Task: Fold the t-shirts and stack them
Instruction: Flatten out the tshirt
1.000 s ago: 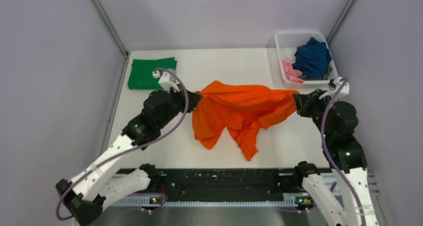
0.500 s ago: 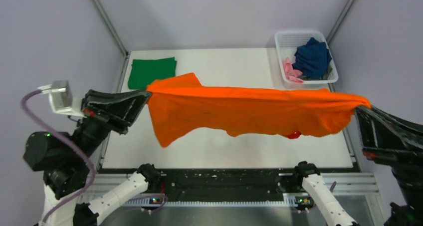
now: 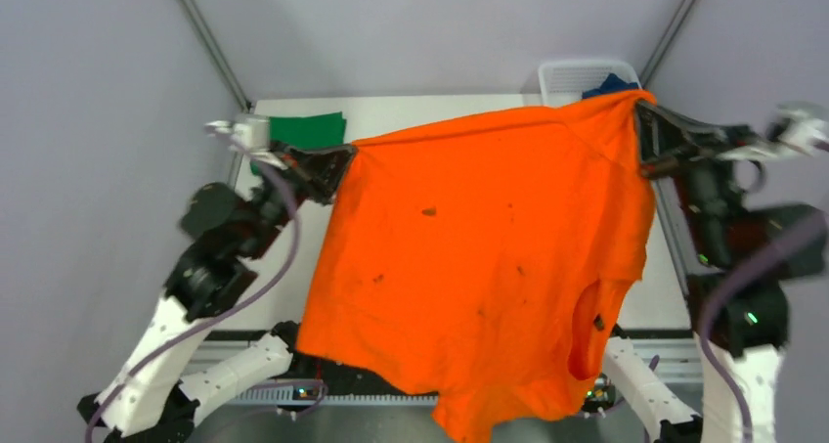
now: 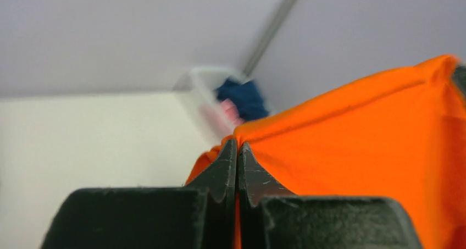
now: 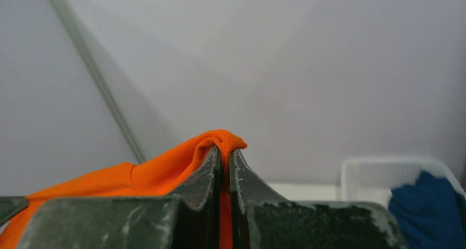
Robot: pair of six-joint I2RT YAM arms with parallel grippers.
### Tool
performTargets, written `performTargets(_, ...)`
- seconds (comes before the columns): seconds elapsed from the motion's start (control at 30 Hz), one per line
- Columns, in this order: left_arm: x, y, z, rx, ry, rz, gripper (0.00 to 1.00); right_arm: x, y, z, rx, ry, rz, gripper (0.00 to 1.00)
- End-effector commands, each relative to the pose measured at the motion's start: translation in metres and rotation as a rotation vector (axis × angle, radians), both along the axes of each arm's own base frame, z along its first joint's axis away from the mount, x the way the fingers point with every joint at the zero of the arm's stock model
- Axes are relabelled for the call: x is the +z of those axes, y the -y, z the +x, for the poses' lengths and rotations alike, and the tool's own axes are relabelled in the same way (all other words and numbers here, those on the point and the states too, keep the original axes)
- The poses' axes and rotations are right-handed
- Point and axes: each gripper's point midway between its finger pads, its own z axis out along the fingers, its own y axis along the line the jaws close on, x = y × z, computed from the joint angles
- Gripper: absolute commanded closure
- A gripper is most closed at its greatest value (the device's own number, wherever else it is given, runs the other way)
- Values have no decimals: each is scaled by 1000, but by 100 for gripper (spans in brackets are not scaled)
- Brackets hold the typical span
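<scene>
The orange t-shirt (image 3: 479,267) hangs spread in the air above the bench (image 3: 420,110), its far corners clamped in the left gripper (image 3: 337,159) and right gripper (image 3: 645,128), which are held wide apart, likely to open it flat for folding.

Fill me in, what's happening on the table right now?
The orange t-shirt hangs spread wide in the air above the table, the left pincer shut on one upper corner and the right pincer on the other. A folded green t-shirt lies at the far left; the navy t-shirt sits in the basket.
</scene>
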Motion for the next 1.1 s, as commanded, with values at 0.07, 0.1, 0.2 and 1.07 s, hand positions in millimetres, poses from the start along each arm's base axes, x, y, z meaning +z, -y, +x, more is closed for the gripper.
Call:
performTargets(0.07,-203,-35,131,629,-425,257,100,-165,26,173,-308,-305,-18,100)
performTargets(0.1,-233,-42,143,680,-489,290,100,-194,22,195,-307,-330,-21,100)
performTargets(0.2,-319,-45,175,693,-674,401,49,-289,0,251,-249,-473,-113,100)
performTargets(1.07,-406,-60,122,608,-893,275,1,-471,-36,154,-122,-1100,-106,1)
